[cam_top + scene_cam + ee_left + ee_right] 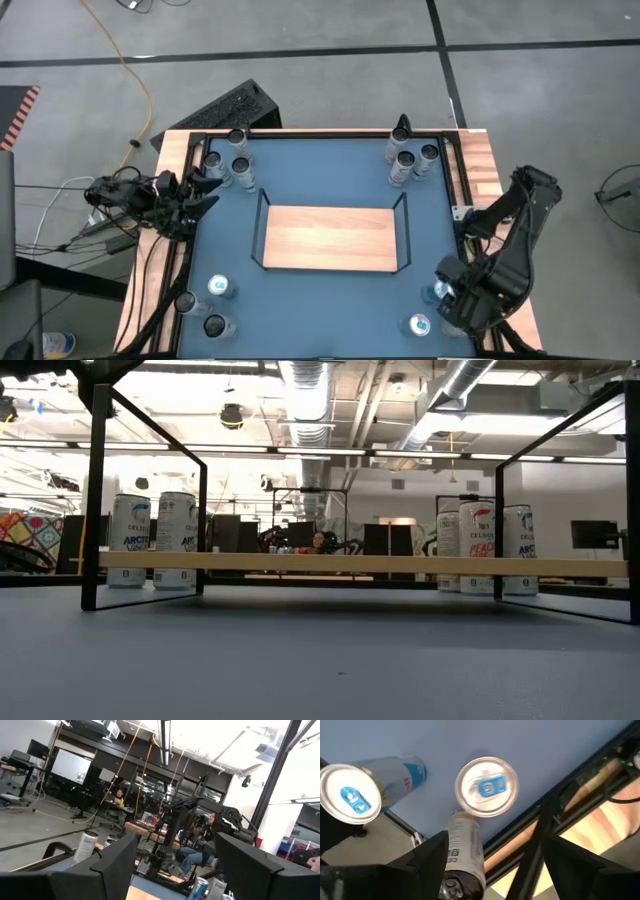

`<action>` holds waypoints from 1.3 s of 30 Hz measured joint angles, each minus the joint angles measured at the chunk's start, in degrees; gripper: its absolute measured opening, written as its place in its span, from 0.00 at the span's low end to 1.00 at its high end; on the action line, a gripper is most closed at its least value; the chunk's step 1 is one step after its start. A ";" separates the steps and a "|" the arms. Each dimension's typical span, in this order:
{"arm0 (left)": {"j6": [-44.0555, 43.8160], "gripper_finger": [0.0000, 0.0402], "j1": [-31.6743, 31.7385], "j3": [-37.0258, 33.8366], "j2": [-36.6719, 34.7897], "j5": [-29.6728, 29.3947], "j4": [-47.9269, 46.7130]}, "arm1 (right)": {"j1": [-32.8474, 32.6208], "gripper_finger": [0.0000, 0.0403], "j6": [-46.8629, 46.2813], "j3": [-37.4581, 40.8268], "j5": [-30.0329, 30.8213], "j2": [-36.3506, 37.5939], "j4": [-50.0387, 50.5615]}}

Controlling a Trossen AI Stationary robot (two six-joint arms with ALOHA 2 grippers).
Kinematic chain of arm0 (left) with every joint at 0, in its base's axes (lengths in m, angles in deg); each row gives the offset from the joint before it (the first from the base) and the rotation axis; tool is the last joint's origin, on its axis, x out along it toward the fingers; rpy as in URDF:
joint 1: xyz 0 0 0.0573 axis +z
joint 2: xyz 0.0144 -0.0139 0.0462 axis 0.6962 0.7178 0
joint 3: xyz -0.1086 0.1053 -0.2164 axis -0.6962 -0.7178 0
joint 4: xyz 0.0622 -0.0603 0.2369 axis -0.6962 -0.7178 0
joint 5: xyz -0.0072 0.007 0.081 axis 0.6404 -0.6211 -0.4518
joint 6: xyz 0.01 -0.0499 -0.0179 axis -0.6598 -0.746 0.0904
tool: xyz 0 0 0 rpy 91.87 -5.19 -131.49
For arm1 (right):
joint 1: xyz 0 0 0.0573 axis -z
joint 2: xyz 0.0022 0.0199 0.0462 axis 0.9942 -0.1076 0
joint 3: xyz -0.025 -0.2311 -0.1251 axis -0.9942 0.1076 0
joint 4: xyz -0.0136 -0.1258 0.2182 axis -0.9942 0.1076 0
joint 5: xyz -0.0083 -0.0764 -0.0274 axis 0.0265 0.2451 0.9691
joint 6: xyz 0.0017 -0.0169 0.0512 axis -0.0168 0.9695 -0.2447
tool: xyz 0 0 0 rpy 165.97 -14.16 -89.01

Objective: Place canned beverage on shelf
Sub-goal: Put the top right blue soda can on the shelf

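I begin at the left side. My left gripper (205, 192) waits at the left edge of the table (330, 300), stretched out almost flat and pointing toward the far-left cans (228, 160). Its fingers (117, 865) are spread apart with nothing between them; through the gap I see cans on the table, the room and people sitting far off. I judge that this arm is parked there so that it does not block the middle.

In the middle stands the shelf (330, 238), a light wooden board in a thin black wire frame. Its board is bare, so no can is placed yet. The cans stand in groups at the four corners of the table, I think so that the shelf has free space around it: one more group at the far right (408, 158) and one at the near left (205, 305).

At the right, my right gripper (458, 300) hangs over the near-right corner, the arm folded and the wrist turned steeply down. Its fingers (427, 857) are released and wide, holding nothing. Below them I see a can with a blue tab (486, 786) from its top, another such can (352, 790) beside it, and a third can (465, 852) between the fingers but not gripped, as far as I can judge. This pose looks to me like lining up from above for a grasp.
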 joint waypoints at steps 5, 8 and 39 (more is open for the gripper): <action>0.02 0.64 -0.02 0.00 0.00 -0.08 -0.36 | 1.70 0.75 6.51 -0.02 3.76 -1.99 -0.87; 0.38 0.64 -0.01 0.00 0.00 -0.10 -0.61 | 2.73 0.75 12.20 -0.02 7.70 -2.71 -1.35; -0.42 0.64 -0.02 -0.02 0.00 -0.21 -2.80 | 6.88 0.75 35.34 -0.02 7.93 -2.83 -0.77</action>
